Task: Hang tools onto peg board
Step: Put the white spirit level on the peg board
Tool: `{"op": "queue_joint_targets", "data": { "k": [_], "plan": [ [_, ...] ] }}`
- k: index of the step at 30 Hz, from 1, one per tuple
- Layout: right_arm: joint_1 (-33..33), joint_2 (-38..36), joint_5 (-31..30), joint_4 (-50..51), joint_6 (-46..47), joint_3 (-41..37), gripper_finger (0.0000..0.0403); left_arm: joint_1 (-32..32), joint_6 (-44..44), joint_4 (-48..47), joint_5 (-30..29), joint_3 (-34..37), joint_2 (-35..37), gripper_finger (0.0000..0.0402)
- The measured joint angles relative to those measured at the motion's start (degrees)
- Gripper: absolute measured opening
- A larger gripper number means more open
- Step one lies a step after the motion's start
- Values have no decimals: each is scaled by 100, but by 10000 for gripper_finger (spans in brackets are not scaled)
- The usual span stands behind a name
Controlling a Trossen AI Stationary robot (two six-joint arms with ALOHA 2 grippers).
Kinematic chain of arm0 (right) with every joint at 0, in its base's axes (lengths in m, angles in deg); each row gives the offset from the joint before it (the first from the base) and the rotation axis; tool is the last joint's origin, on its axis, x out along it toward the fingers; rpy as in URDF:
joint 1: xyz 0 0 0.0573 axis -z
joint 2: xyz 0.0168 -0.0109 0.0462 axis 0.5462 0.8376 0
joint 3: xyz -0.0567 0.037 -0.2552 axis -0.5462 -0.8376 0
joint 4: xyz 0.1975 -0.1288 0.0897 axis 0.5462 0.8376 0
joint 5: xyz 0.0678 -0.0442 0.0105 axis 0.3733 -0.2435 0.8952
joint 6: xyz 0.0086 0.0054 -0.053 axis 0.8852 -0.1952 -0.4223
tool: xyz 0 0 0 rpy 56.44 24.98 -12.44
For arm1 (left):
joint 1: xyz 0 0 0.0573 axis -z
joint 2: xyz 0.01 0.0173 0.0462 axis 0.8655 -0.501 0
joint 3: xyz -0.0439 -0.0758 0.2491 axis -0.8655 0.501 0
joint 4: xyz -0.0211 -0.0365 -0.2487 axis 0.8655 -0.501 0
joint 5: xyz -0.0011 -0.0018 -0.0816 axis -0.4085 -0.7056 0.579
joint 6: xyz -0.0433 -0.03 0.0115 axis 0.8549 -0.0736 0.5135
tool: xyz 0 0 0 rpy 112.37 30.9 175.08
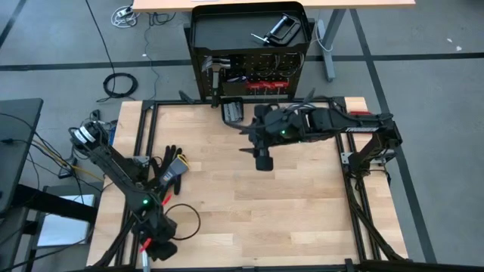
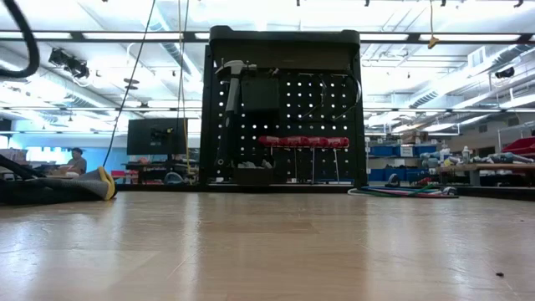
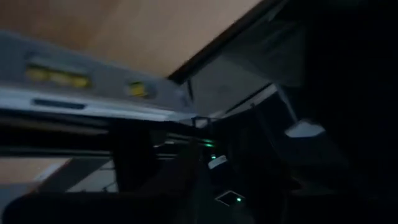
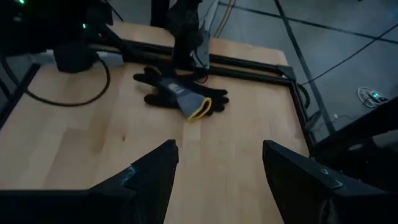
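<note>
Wooden table (image 1: 257, 204) is lying before the peg board (image 2: 318, 117), right gripper (image 4: 217, 171) hovering apart-fingered near it, left gripper (image 1: 155, 245) farther off, its state untellable.

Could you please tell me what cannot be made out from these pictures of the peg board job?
- Tools in the stand's top tray: only in the high view, too small to name.
- Red-handled drivers: tips unclear in the low view against the peg board.
</note>
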Motion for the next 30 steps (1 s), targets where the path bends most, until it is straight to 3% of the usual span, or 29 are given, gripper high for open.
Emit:
{"op": "queue_joint_targets", "data": {
  "k": [8, 18, 27, 30],
  "plan": [
    [-78, -2, -101, 9, 0, -381, 241, 230, 926, -1177, 85, 1, -5, 134],
    [-19, -1, -104, -3, -170, -705, 238, 314, 1787, -1072, -97, 0, -128, 139],
    [-27, 2, -78, -14, -402, -1021, 236, 299, 2082, -812, 1131, -4, -924, 139],
    [-29, 2, -48, -7, -409, -1135, 236, 272, 2033, -782, 1282, -13, -1122, 139]
  ]
}}
